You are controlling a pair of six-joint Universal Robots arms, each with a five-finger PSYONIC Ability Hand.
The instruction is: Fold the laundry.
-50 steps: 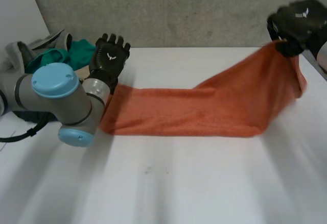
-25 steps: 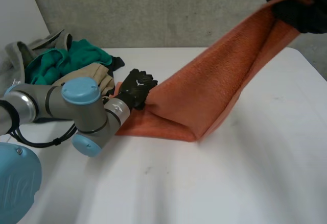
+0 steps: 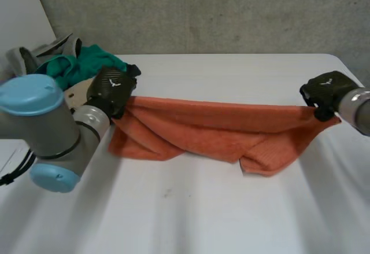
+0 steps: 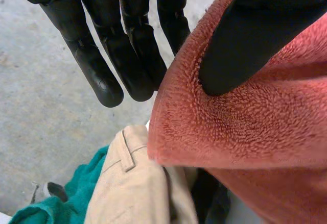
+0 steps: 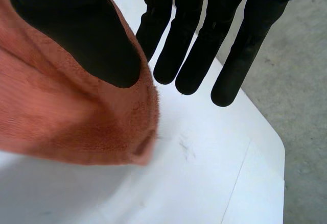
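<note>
An orange towel (image 3: 219, 127) hangs stretched low over the white table (image 3: 202, 213) between my two hands, sagging in loose folds that touch the table in the middle. My left hand (image 3: 113, 89) holds its left end near the clothes pile. In the left wrist view the thumb (image 4: 245, 35) presses the towel (image 4: 245, 127) against the straight fingers (image 4: 127, 50). My right hand (image 3: 325, 92) holds the right end near the table's right edge. There the thumb (image 5: 76, 30) pinches the towel's corner (image 5: 61, 112) beside the straight fingers (image 5: 194, 45).
A pile of clothes lies at the back left: a green garment (image 3: 87, 60), a grey one (image 3: 29, 57) and tan trousers (image 4: 133, 193) just under my left hand. The table's right corner (image 5: 265, 147) is close to my right hand. A concrete wall stands behind.
My left hand, flat and open on the towel's left end, has closed on it and lifted it. My right hand swung its end up high, then down again to the right.
</note>
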